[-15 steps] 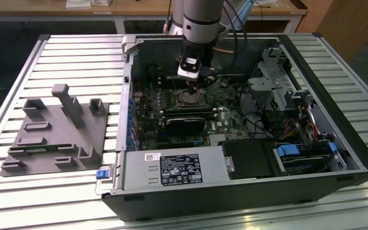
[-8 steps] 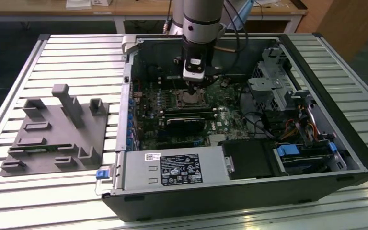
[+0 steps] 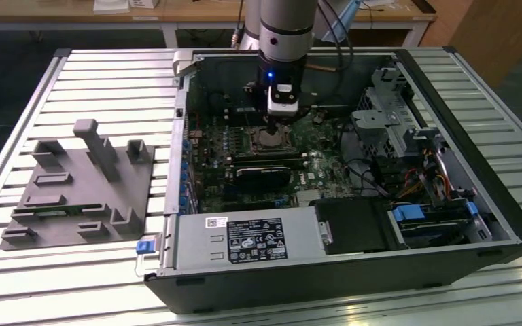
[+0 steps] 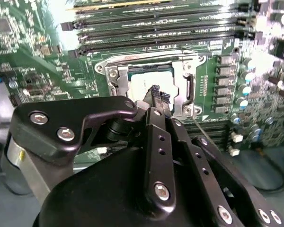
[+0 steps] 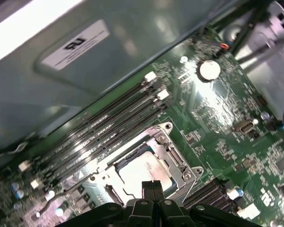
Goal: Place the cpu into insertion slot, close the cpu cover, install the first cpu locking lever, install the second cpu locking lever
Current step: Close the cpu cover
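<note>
— Where is the cpu [image 5: 144, 171] sitting?
— In the insertion slot [image 3: 270, 139], with the cpu cover [image 4: 182, 92] lying around it.
— And the gripper [image 3: 276, 125]?
— Hovering at the slot's twelve o'clock in the exterior view, fingertips [image 5: 147, 189] pressing together on nothing.
</note>
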Motion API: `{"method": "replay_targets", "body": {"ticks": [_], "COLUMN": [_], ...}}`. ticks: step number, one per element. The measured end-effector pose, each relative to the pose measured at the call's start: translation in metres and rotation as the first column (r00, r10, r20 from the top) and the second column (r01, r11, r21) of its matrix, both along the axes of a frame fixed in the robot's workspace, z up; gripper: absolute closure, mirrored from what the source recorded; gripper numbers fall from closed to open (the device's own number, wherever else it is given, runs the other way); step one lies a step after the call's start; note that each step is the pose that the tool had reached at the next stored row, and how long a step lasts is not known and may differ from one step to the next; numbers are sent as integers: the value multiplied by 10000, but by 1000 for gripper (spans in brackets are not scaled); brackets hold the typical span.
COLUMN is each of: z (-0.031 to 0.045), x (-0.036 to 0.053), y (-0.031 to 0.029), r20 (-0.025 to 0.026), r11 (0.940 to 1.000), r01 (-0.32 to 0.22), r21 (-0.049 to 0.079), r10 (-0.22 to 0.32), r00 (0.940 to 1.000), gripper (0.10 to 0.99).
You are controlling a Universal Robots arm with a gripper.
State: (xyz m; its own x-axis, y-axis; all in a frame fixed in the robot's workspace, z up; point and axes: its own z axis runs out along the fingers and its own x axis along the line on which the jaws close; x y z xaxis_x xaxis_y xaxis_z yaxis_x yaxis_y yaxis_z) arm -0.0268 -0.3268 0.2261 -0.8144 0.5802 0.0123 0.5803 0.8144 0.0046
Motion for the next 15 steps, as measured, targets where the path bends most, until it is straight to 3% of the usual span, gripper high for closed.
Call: {"method": "replay_targets", "body": {"ticks": [4,8,11,15], "z": [-1,-1,-2,-7], "x": [0,0,0,0], "y": [0,0,0,0], "r20": [0,0,0,0], "r11": [9974,9895,9802,9631], "r01": [-718,-1443,-1980,-2690], "r21": [0,0,0,1], "r10": [718,1443,1980,2690], "r00": [9974,9895,9802,9631], "gripper": [980,980,980,980]}}
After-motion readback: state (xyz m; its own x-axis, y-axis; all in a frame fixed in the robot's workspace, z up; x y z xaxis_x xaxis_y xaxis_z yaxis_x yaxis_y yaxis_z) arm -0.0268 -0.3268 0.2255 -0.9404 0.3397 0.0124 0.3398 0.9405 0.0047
